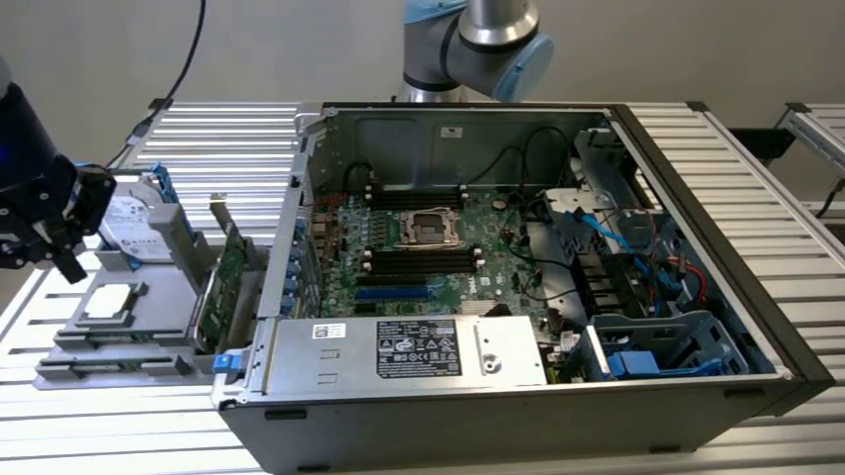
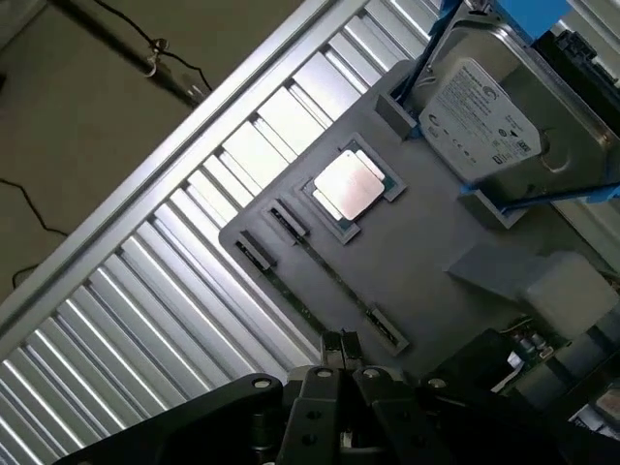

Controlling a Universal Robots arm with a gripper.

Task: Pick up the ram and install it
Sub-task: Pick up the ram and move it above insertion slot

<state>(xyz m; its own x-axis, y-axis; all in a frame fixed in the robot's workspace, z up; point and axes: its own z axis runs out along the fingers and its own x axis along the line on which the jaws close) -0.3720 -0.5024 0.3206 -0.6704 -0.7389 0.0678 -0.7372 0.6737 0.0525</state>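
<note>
1 ram (image 2: pixel 334 278), edge-up in gray tray (image 2: pixel 426 242), near tool (image 2: pixel 339 349) (fingers together)

This is a robotics lab or test bench set up for computer assembly. A grey robot arm (image 1: pixel 482 40) with pale blue joint caps stands at the top centre of the exterior view, mounted behind a work table (image 1: pixel 225 148) of ribbed aluminium profiles. An opened desktop computer case (image 1: pixel 746 297) lies across the middle, baring its green motherboard (image 1: pixel 396 282), cabling and a labelled power supply (image 1: pixel 422 348). At the left a grey fixture tray (image 1: pixel 133 341) holds loose parts in shaped seats: a hard drive (image 1: pixel 130 220) and a processor (image 1: pixel 111 300). A black gripper (image 1: pixel 63 265) hangs over it. Behind is a plain bare wall (image 1: pixel 687 49).
</note>
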